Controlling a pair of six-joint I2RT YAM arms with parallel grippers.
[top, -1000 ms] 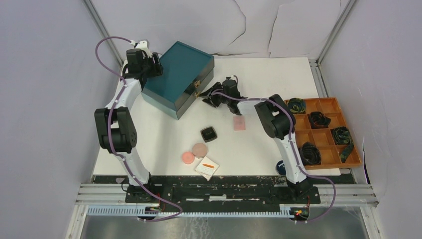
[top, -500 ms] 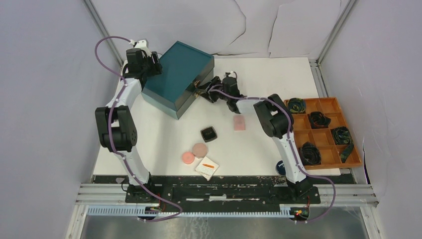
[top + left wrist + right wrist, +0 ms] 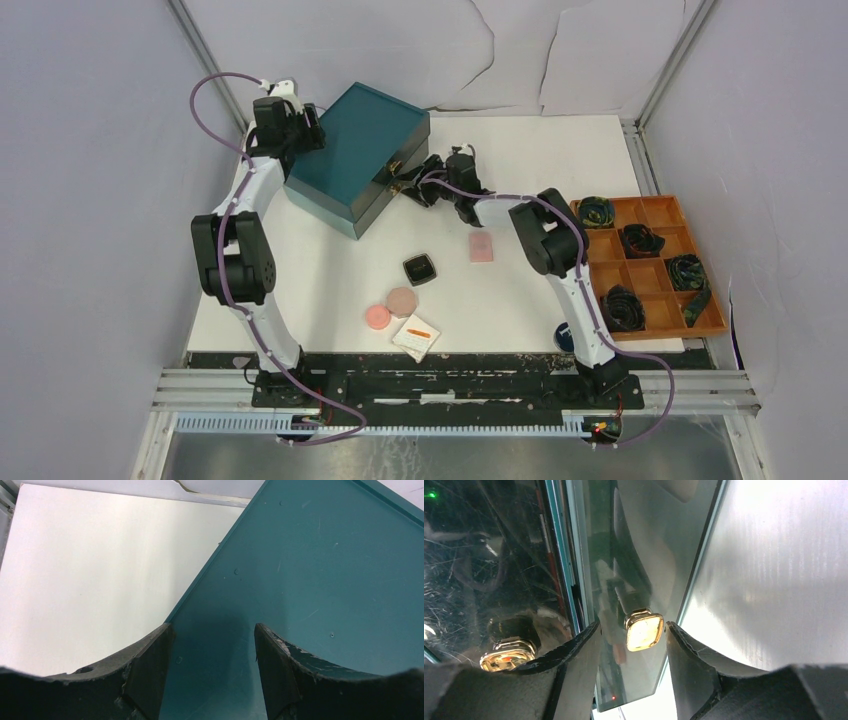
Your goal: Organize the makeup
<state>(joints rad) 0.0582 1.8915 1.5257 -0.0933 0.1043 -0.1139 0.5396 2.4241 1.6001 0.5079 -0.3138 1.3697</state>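
Makeup scattered, both jaws spread, left over box edge, right astride clasp

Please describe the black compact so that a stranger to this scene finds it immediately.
Find the teal box at the table's far left. Nearer the front edge, mid-table, lies the black compact. Its neighbours, a pink square, a pink disc and a beige disc, are pale; it alone is dark.
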